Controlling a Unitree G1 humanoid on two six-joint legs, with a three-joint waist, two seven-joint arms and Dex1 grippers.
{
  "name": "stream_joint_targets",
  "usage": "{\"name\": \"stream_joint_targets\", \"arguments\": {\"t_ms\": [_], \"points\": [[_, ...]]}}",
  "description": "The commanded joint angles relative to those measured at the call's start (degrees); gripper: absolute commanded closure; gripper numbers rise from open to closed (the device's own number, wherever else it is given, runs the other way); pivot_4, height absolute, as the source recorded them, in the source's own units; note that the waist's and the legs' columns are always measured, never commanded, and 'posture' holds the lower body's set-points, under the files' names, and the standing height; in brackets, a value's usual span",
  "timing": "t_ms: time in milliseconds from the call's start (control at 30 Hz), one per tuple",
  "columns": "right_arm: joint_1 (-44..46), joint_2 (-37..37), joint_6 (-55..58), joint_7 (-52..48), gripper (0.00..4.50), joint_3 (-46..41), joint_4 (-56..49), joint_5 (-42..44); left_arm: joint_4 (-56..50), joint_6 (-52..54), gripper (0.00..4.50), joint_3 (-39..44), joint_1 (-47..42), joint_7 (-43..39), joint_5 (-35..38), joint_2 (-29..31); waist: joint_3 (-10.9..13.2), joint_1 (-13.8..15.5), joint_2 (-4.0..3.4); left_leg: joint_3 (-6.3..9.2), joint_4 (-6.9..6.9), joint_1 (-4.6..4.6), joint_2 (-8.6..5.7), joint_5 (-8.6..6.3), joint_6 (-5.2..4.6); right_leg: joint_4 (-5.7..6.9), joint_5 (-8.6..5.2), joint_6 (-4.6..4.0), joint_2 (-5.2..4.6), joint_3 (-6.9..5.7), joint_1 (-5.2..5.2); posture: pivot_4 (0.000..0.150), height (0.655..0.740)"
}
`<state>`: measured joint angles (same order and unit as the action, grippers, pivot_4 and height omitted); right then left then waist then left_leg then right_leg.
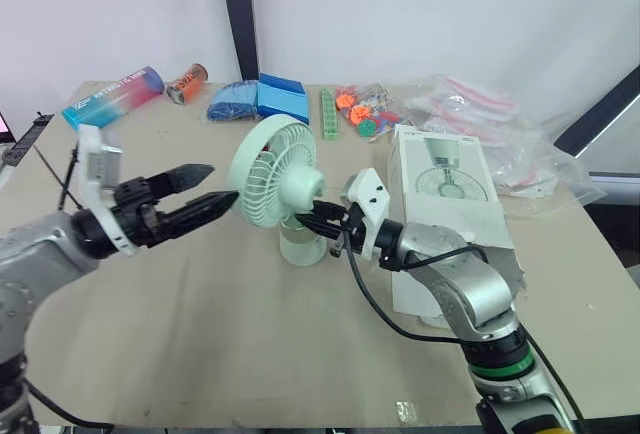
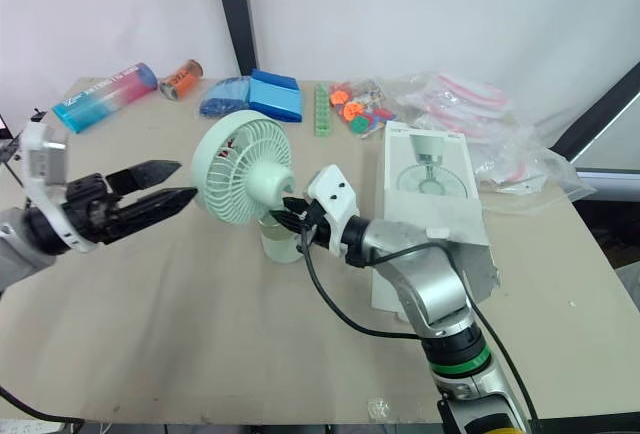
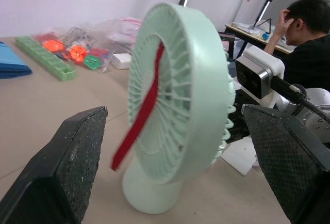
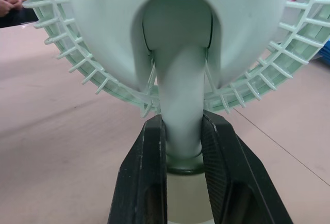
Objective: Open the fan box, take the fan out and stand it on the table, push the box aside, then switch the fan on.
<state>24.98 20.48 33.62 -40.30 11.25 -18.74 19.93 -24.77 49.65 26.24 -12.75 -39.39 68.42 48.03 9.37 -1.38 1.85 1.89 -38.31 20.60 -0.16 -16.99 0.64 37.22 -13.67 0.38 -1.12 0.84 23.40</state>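
The pale green fan [image 1: 272,169] stands upright on its round base [image 1: 300,249] in the middle of the table. A red strip lies across its grille [image 3: 147,110]. My right gripper [image 1: 306,213] comes in from behind, and its black fingers [image 4: 147,172] are shut on the fan's stem [image 4: 180,110] just above the base. My left gripper [image 1: 222,184] hovers open at the fan's front, with its fingers [image 3: 67,172] apart just short of the head and not touching it. The white fan box [image 1: 445,169] lies flat to the right of the fan, partly under my right arm.
Along the table's far edge lie a pink-and-blue bottle [image 1: 112,96], a can [image 1: 187,82], blue packets [image 1: 260,99], a green strip [image 1: 328,112], orange toys [image 1: 362,109] and clear plastic bags [image 1: 490,124]. A seated person [image 3: 307,33] is beyond the table.
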Motion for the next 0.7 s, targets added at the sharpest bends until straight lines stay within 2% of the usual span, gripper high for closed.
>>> {"name": "stream_joint_targets", "arguments": {"t_ms": [33, 300, 400, 500, 700], "points": [[0.93, 0.94, -5.00, -5.83, 4.13, -2.58, -0.88, 3.90, 2.20, -1.45, 0.06, 2.53, 1.24, -3.79, -2.04, 2.42, 0.05, 0.01, -0.07, -0.01, 0.01, 0.00, 0.00, 0.00, 0.00, 0.00, 0.00, 0.00, 0.00, 0.02, 0.00, 0.150, 0.7400], [0.81, 3.84, -6.99, -15.28, 4.13, -3.30, -1.80, 9.81, 5.92, -1.45, 0.06, 3.72, 2.56, -8.41, -4.37, 4.72, 0.07, 0.04, -0.07, 0.01, 0.01, 0.01, 0.01, 0.00, 0.00, -0.02, -0.01, -0.01, -0.02, 0.00, 0.01, 0.150, 0.7400], [0.23, 5.30, -6.96, -18.56, 4.13, -2.52, -2.96, 11.52, 5.52, -0.88, 0.83, 3.10, 4.86, -10.61, -4.86, 5.16, 0.09, 0.03, -0.10, 0.00, 0.01, 0.01, 0.02, 0.00, 0.00, -0.01, 0.00, -0.02, -0.04, -0.01, 0.01, 0.150, 0.7400], [-0.52, 7.27, -7.12, -22.13, 4.13, -0.86, -4.11, 11.83, 3.74, -1.30, 1.87, 1.11, 8.26, -12.25, -6.26, 4.64, 0.14, 0.04, -0.17, -0.01, 0.03, 0.00, 0.02, 0.00, -0.01, -0.02, -0.01, -0.02, -0.06, -0.02, 0.02, 0.150, 0.7400], [-2.02, 9.29, -8.44, -26.42, 4.13, 1.45, -4.34, 10.94, -2.27, -6.98, 3.96, -6.86, 14.59, -14.08, -14.98, 2.46, 0.15, 0.09, -0.19, -0.02, 0.03, 0.00, 0.02, 0.00, -0.01, -0.04, -0.01, -0.03, -0.10, -0.04, 0.00, 0.150, 0.7400]]}}
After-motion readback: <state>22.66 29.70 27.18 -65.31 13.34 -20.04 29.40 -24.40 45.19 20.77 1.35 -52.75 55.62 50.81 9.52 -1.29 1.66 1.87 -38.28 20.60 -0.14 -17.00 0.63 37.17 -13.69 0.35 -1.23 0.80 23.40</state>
